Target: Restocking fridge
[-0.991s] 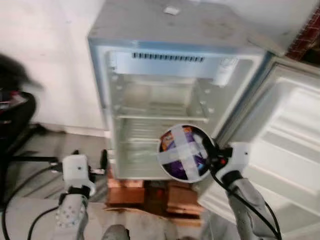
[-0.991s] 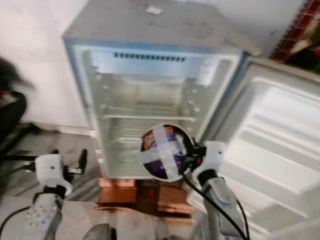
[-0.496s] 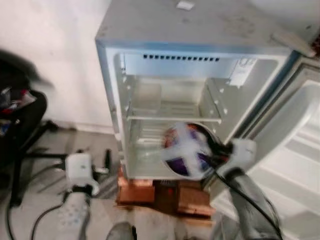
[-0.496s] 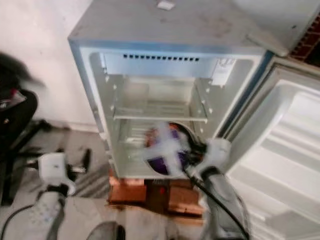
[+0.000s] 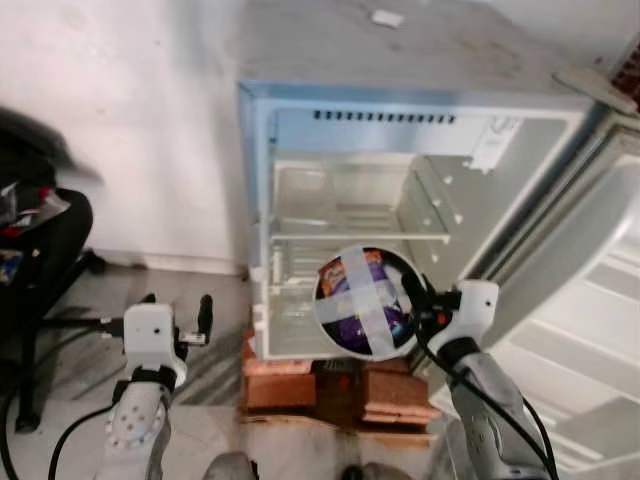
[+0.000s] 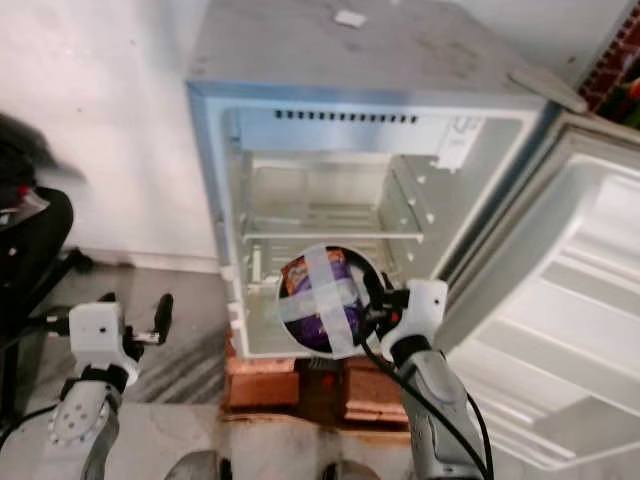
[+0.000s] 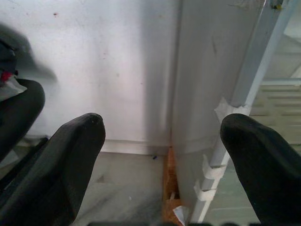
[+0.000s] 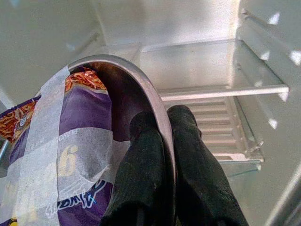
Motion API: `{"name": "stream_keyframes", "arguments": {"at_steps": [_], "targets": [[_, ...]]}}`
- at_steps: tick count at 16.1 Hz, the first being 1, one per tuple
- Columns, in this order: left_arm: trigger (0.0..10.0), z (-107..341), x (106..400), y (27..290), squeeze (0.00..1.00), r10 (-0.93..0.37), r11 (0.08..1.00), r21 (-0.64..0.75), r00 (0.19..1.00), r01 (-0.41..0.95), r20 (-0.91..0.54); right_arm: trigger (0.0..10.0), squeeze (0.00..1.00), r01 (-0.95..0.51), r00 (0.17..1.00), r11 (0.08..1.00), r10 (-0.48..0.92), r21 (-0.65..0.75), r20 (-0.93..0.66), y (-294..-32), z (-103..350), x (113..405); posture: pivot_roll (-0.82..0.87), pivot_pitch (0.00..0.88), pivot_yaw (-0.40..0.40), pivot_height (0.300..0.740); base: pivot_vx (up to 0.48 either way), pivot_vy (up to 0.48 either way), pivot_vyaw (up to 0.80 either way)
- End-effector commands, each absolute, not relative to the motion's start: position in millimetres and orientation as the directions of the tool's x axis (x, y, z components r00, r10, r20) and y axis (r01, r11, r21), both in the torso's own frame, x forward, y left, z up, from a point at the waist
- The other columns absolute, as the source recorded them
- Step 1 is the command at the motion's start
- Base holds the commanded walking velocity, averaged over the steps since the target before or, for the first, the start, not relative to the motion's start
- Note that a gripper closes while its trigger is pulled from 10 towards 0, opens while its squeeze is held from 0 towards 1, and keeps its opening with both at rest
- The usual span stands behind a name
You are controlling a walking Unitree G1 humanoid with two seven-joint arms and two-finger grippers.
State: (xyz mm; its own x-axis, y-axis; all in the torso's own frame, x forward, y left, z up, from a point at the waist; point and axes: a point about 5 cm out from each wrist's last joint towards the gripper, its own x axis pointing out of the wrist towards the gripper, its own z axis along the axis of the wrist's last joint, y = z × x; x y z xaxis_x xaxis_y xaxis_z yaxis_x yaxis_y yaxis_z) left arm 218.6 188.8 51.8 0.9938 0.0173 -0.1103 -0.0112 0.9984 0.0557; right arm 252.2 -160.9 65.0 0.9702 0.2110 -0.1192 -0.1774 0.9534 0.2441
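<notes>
A round metal bowl [image 5: 364, 302] holds a purple snack packet taped down with crossed white tape [image 8: 70, 141]. My right gripper [image 5: 415, 305] is shut on the bowl's rim, holding it tilted in front of the open fridge [image 5: 360, 220], level with the lower compartment. The fridge has a glass shelf [image 5: 350, 232] and looks empty inside. My left gripper [image 5: 178, 315] is open and empty, low at the left, outside the fridge's left wall [image 7: 207, 70].
The fridge stands on bricks [image 5: 330, 385]. Its door [image 6: 560, 340] hangs open to the right. A white wall [image 5: 140, 130] runs behind on the left, and a black chair [image 5: 35, 270] with cables stands at the far left on the floor.
The camera has shifted, so the fridge now sits further right in view. My right gripper still holds the bowl before the lower compartment. The left arm keeps its low position.
</notes>
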Motion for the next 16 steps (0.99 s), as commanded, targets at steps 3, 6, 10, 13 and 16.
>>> {"name": "stream_keyframes", "arguments": {"at_steps": [3, 6, 10, 13, 16], "targets": [[10.0, 53.0, 218.4, 179.2, 0.0, -0.04, 0.999, 0.033, 0.994, 0.043, -0.1, 10.0, 0.0, -0.14, 0.98, 0.964, 0.167, 0.225, -0.107, -172.4, 69.9, 255.4, 0.11, 0.064, -0.061, 0.74, 0.084, 0.0, 0.0], [10.0, 53.2, 218.1, 179.2, 0.0, -0.045, 0.998, 0.034, 0.994, 0.049, -0.101, 10.0, 0.0, -0.138, 0.98, 0.965, 0.165, 0.224, -0.108, -171.7, 69.8, 254.9, 0.11, 0.066, -0.06, 0.74, 0.285, 0.0, -0.14], [10.0, 53.1, 217.7, 177.7, 0.0, -0.053, 0.998, 0.032, 0.994, 0.057, -0.1, 10.0, 0.0, -0.13, 0.982, 0.966, 0.157, 0.222, -0.108, -172.1, 69.9, 254.4, 0.11, 0.07, -0.059, 0.74, 0.297, 0.0, 0.0], [10.0, 52.4, 216.9, 176.8, 0.0, -0.054, 0.998, 0.033, 0.993, 0.057, -0.103, 10.0, 0.0, -0.125, 0.983, 0.968, 0.151, 0.216, -0.107, -173.5, 70.4, 255.0, 0.11, 0.072, -0.061, 0.74, 0.293, 0.0, 0.0], [10.0, 52.2, 216.8, 176.1, 0.0, -0.057, 0.998, 0.027, 0.993, 0.06, -0.104, 10.0, 0.0, -0.125, 0.983, 0.969, 0.151, 0.213, -0.109, -173.8, 69.7, 255.2, 0.11, 0.072, -0.062, 0.74, 0.082, 0.0, 0.0]]}}
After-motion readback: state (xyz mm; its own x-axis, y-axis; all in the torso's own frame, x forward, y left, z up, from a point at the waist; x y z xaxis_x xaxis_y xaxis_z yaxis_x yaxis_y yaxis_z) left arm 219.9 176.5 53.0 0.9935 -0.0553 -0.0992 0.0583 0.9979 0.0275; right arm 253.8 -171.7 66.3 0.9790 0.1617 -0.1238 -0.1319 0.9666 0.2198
